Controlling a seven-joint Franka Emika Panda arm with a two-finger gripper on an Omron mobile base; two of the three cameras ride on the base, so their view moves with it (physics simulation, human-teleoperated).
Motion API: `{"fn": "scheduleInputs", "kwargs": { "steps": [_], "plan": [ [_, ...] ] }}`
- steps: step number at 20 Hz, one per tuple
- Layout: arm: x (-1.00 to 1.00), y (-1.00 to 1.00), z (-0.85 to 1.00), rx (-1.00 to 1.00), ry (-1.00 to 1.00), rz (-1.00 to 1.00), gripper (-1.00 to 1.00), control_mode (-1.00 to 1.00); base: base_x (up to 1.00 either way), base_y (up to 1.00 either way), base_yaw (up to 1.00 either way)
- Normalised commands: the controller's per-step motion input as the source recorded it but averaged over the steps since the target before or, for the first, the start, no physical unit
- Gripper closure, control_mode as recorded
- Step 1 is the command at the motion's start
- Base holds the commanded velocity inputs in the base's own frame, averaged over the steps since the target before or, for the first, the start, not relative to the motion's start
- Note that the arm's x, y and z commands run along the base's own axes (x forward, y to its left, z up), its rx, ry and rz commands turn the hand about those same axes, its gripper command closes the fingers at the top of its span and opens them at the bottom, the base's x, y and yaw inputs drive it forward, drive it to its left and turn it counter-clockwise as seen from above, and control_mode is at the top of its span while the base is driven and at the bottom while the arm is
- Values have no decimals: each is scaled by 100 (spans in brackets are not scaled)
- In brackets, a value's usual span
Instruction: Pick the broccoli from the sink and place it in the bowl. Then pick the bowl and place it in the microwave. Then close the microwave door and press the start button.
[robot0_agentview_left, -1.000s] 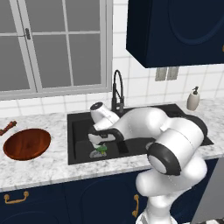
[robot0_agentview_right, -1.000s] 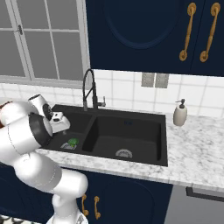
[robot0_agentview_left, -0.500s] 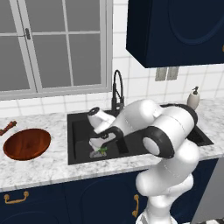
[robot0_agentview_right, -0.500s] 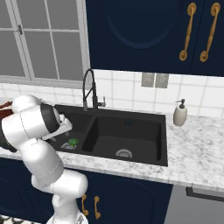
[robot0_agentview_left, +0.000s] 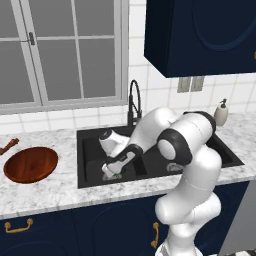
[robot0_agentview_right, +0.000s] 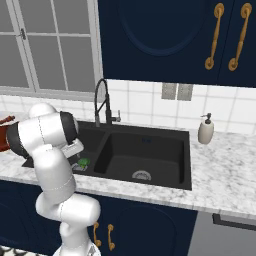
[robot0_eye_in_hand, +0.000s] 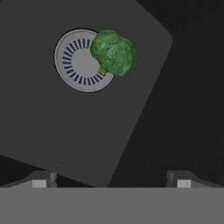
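Broccoli (robot0_eye_in_hand: 113, 51) seen on drain (robot0_eye_in_hand: 81, 60) edge in left sink (robot0_agentview_left: 90, 150) basin; fingers (robot0_eye_in_hand: 40, 179) spread wide, held above, nothing pinched. Faucet (robot0_agentview_left: 132, 102) behind; bowl (robot0_agentview_left: 31, 164) on tabletop (robot0_agentview_left: 45, 192), well left.

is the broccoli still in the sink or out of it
In the sink. The broccoli lies on the basin floor at the edge of the round drain, ahead of the open claw, ungrasped.

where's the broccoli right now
The broccoli lies on the floor of the sink's left basin, overlapping the edge of the round metal drain, ahead of the open hand.
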Motion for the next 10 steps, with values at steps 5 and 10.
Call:
{"fn": "scheduleInputs", "kwargs": {
  "steps": [5, 10],
  "plan": [
    [28, 9, -12, -14, 0, 6, -100, -100, 0, 0, 0],
    [32, 4, -23, -8, 1, 0, -100, -100, 0, 0, 0]
  ]
}}
